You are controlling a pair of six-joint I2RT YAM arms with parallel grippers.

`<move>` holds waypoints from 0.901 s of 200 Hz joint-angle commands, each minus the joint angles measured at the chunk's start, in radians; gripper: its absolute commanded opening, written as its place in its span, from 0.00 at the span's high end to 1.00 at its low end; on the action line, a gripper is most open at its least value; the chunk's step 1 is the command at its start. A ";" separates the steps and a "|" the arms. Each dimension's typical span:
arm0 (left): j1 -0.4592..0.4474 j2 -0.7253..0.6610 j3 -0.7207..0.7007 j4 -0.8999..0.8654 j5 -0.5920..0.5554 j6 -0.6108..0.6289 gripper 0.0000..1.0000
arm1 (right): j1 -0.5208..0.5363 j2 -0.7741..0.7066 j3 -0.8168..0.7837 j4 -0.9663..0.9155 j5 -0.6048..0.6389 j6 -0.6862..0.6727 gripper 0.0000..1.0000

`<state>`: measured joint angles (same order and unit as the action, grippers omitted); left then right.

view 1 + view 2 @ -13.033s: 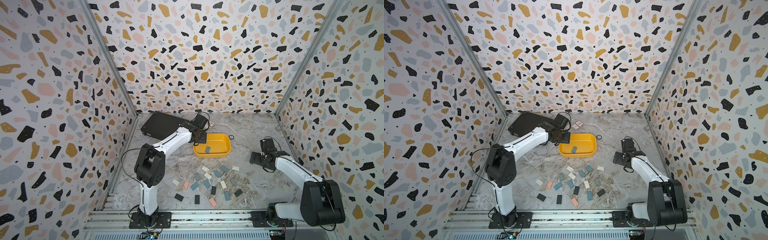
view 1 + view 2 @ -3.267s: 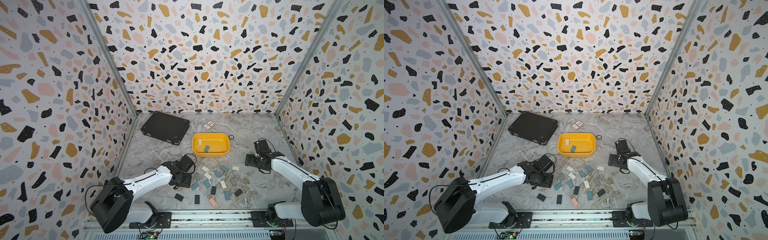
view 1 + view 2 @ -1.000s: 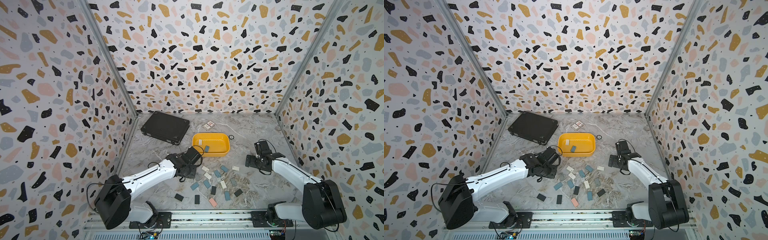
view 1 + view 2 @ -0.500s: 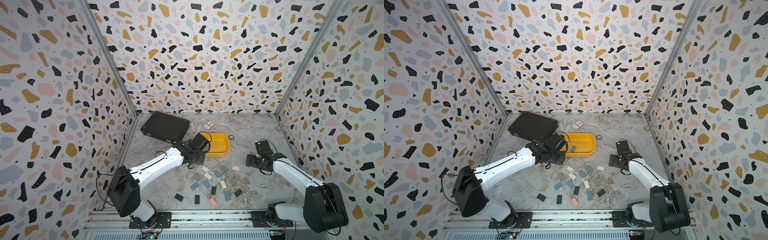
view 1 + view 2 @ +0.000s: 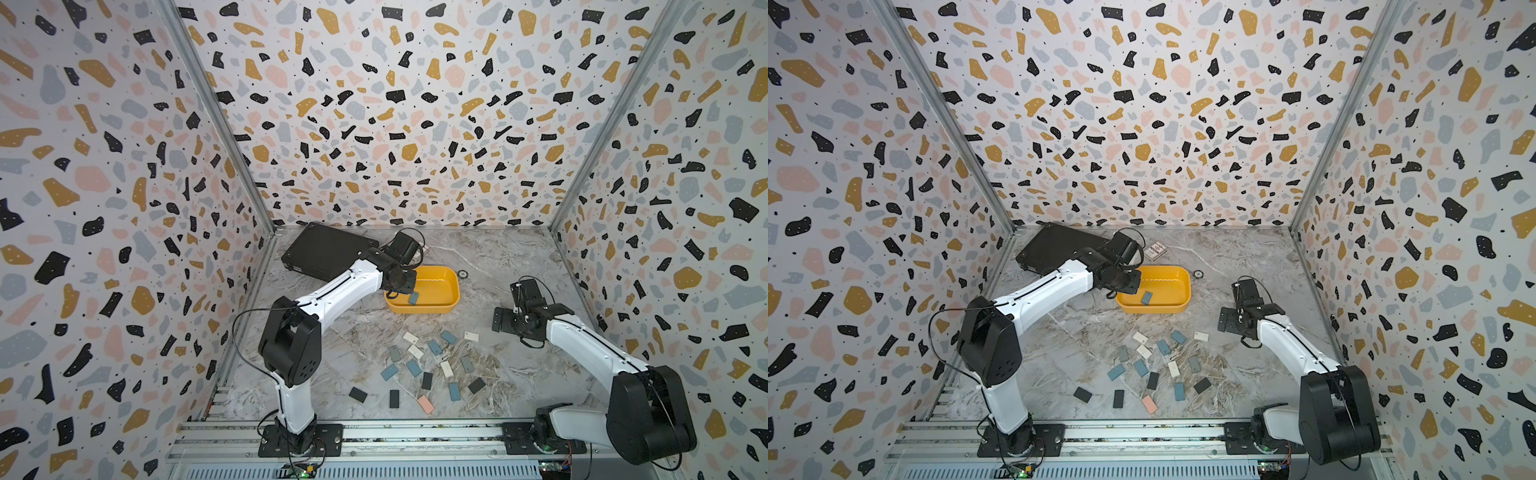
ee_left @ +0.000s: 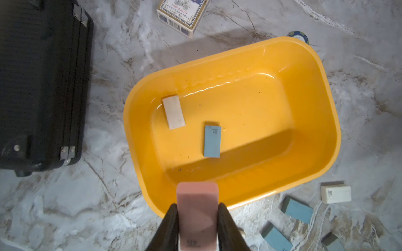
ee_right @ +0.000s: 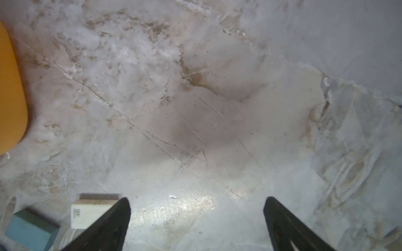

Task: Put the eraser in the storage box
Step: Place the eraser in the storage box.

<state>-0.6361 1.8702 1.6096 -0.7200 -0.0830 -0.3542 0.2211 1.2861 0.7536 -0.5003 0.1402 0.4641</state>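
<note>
The pink eraser (image 6: 196, 206) is pinched across its width by the left claw (image 6: 196, 214), which is closed nearly fully upon it. Its long axis runs straight out along the claw's line. The box (image 6: 313, 104) lies just ahead of and below that claw, long side crosswise. The eraser's tip is seen over the near wall, so a short advance before release is judged necessary. The right claw (image 7: 195, 202) is spread wide, empty, over bare desk (image 7: 195, 97), well apart from the box; the left arm is nearer. "4B" is read on the blue eraser (image 6: 212, 141) ahead in the box, beside a white eraser (image 6: 174, 113). A faint stamp on the pink eraser appears alike. "HIGH QUALITY" is printed on the card pack (image 6: 182, 15) beyond the box.
</note>
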 commanded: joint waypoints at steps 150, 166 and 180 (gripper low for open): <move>0.073 0.285 0.329 -0.019 0.086 0.033 0.70 | 0.006 0.071 0.061 -0.014 0.030 -0.008 0.02; 0.075 0.309 0.341 -0.015 0.088 0.029 0.70 | 0.006 0.069 0.056 -0.010 0.030 -0.009 0.02; 0.076 0.331 0.355 -0.016 0.089 0.028 0.70 | 0.006 0.071 0.058 -0.012 0.028 -0.009 0.02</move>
<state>-0.5655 2.1689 1.9160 -0.7330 -0.0071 -0.3290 0.2211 1.3567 0.7757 -0.4942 0.1509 0.4633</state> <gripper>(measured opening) 0.301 0.982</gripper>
